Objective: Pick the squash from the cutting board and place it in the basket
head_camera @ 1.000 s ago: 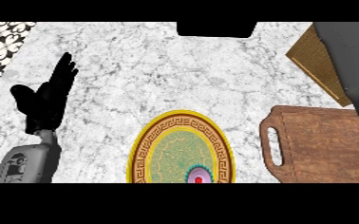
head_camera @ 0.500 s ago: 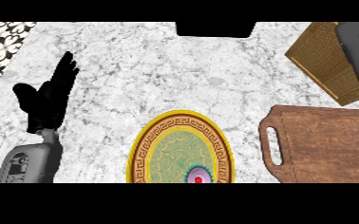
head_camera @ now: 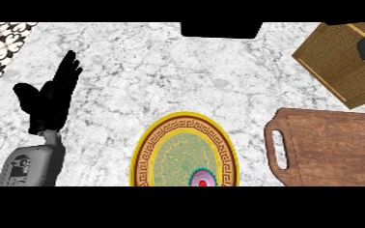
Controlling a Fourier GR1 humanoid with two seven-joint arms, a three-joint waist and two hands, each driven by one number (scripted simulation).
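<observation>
Cutting board, basket and plate cut by edges.

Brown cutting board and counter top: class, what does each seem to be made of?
The brown cutting board looks like wood, matt, with streaky grain and a cut handle slot. The white-grey counter top looks like polished marble, going by its mottled veining, though it could be imitation.

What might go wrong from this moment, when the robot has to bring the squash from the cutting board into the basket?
1. No squash shows on the visible part of the cutting board; only a dark shape shows at the basket, so the carry cannot be checked.
2. The basket lies cut off at the view's right edge, so a drop could miss it.
3. The plate lies close to the board and might be struck.
</observation>
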